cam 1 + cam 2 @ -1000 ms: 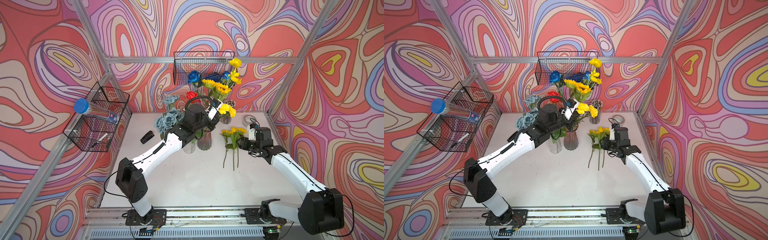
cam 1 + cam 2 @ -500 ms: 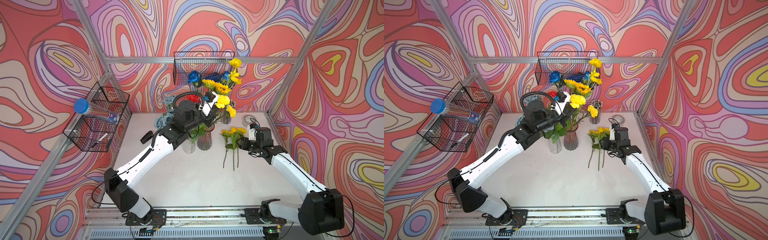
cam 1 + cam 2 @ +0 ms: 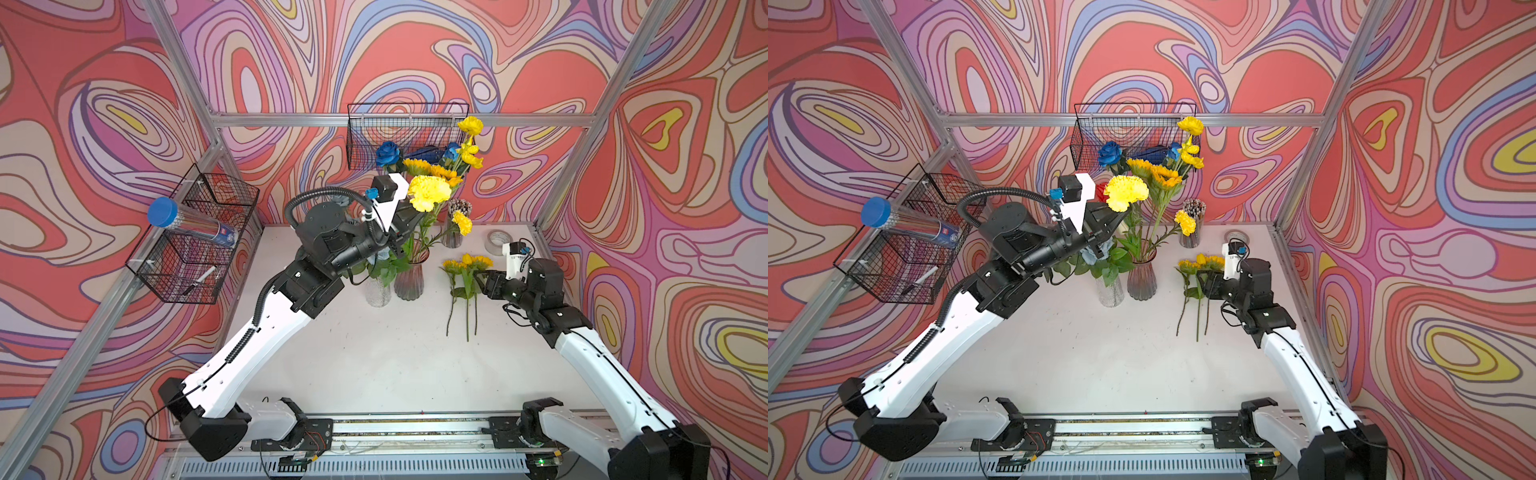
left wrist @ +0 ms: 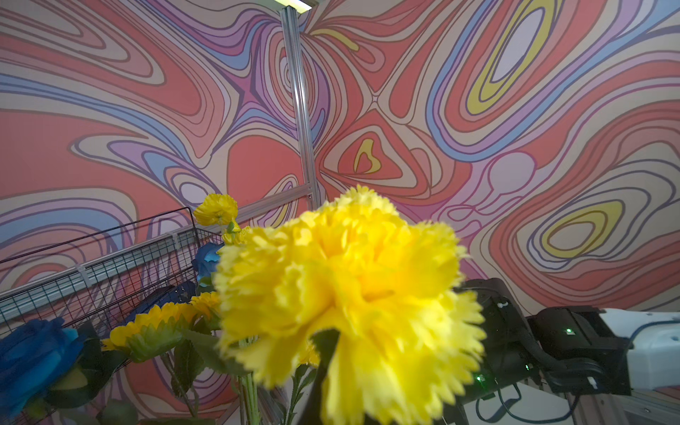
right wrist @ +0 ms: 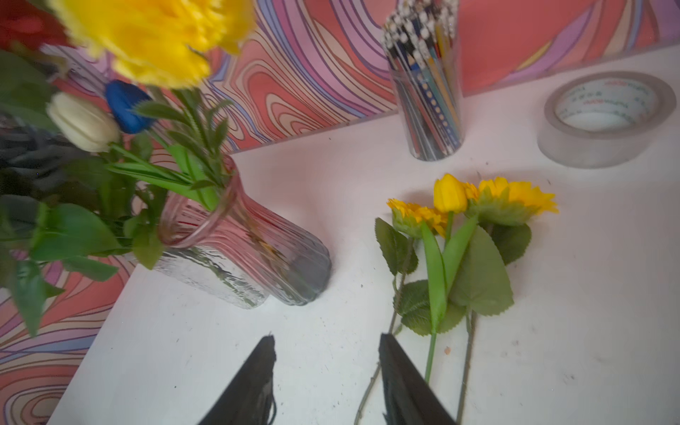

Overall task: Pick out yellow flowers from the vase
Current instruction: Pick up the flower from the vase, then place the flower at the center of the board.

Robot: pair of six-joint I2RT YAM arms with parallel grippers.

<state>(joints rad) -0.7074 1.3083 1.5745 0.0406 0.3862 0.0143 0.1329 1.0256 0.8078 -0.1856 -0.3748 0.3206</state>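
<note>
right tool (image 5: 327,371): well above the table (image 5: 176,360), its two dark fingers (image 5: 404,386) spread apart with nothing between them; the fingers are well above the laid flowers.
laid flowers (image 3: 467,266): two sunflowers and a yellow tulip (image 5: 449,194) lie side by side on the table, heads toward the back wall, to the right of the vases and apart from them.
vases: a tinted ribbed vase (image 3: 409,284) and a clear vase (image 3: 378,293) stand close together near the middle of the table.
left tool (image 3: 1116,217): held high above the vases, pressed together on the stem of a yellow carnation (image 3: 429,192) under its bloom, which fills the left wrist view. Whether the stem's end is inside a vase cannot be told.
flowers in the vases: standing sunflowers (image 3: 432,170) and smaller yellow carnations (image 3: 471,125) rise behind the held bloom, among blue roses (image 3: 388,153); a white tulip (image 5: 82,121) sits lower.
back of the table: a cup of pencils (image 5: 427,92) and a roll of tape (image 5: 603,121).
back wall: a wire basket (image 3: 365,137).
</note>
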